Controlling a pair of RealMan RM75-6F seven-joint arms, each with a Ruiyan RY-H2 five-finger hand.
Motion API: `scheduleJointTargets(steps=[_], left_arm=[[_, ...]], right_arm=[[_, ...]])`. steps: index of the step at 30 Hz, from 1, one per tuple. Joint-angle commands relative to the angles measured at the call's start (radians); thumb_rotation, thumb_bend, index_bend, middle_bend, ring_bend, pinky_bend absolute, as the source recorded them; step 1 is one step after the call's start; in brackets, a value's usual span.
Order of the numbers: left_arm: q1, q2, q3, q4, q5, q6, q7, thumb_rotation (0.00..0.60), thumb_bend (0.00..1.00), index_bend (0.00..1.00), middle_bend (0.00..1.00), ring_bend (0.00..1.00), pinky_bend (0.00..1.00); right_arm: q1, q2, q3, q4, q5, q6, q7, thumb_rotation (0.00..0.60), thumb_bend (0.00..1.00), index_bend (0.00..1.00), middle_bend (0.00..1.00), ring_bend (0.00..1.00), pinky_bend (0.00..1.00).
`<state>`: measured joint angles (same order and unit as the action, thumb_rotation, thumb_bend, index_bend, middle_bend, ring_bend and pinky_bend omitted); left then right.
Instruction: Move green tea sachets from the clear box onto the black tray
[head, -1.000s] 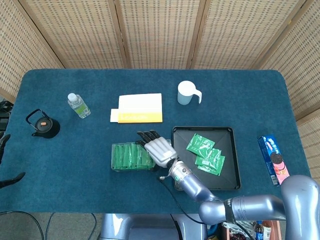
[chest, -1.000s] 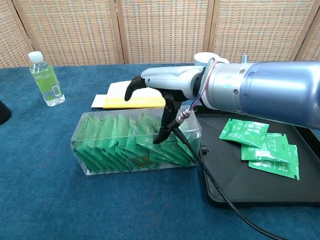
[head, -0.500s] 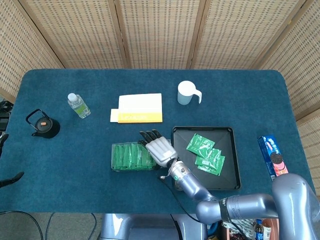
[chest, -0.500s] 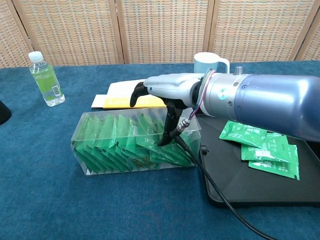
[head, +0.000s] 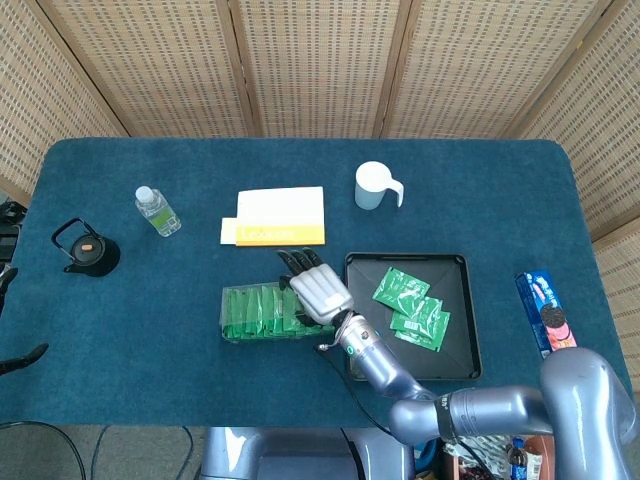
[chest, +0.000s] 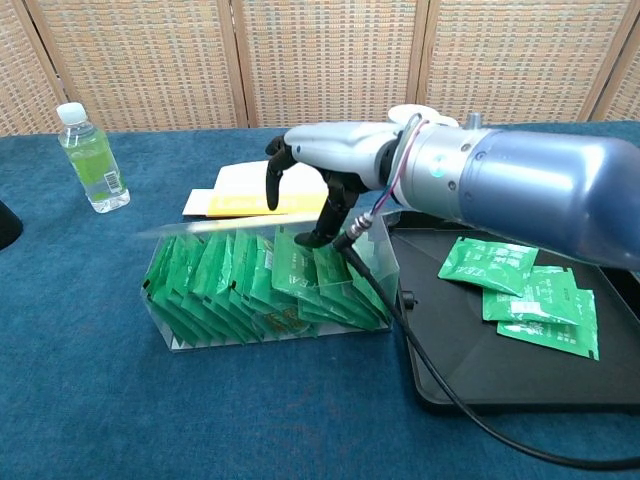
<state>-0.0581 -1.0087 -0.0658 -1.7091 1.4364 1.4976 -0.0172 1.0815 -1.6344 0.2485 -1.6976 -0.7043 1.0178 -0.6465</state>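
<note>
Since a second ago my right hand (chest: 325, 175) has stayed at about the same height above the right end of the clear box (chest: 265, 285), fingers (chest: 272, 180) curled downward. The thumb tip is by the top edge of one upright green tea sachet; from either view I cannot tell whether that sachet is actually pinched, only touched, or not what the thumb is on at all. In the head view the same hand (head: 318, 290) covers the right end of the box (head: 255, 315).

Sachets in the box stand on edge in a leaning row and look more raised at the right end than before. Box lies on the counter (head: 130, 320), just left of the black tray (chest: 470, 385), close beside it.

Three loose sachets (chest: 520, 295) lie flat and overlapping on the tray floor; tray rim (head: 408, 258) seen from above.

A black cable (chest: 440, 395) runs from my wrist down across the tray's near edge.

Further out on the counter: yellow-and-white packet (head: 277, 217) behind the box, white mug (head: 374, 186), small water bottle (head: 157, 211), black teapot (head: 85, 247) at far left, biscuit pack (head: 546, 320) at far right.

Left hand's fingers seen at the left edge of the head view.
</note>
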Motion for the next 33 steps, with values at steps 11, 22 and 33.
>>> scheduleJointTargets(steps=[11, 22, 33], left_arm=[[-0.008, 0.008, -0.008, 0.007, -0.029, -0.028, -0.025, 0.600, 0.14, 0.00, 0.00, 0.00, 0.00], [-0.015, 0.006, -0.010, 0.012, -0.038, -0.043, -0.027, 0.600, 0.14, 0.00, 0.00, 0.00, 0.00], [-0.018, 0.003, -0.008, 0.015, -0.038, -0.051, -0.031, 0.600, 0.14, 0.00, 0.00, 0.00, 0.00]], right_arm=[[0.077, 0.010, 0.116, 0.090, 0.132, 0.057, -0.050, 0.600, 0.51, 0.38, 0.00, 0.00, 0.00], [0.075, -0.112, 0.099, 0.318, -0.059, 0.140, 0.039, 0.600, 0.51, 0.32, 0.00, 0.00, 0.00], [0.020, -0.024, 0.040, 0.214, -0.228, 0.089, 0.128, 0.600, 0.25, 0.31, 0.00, 0.00, 0.00]])
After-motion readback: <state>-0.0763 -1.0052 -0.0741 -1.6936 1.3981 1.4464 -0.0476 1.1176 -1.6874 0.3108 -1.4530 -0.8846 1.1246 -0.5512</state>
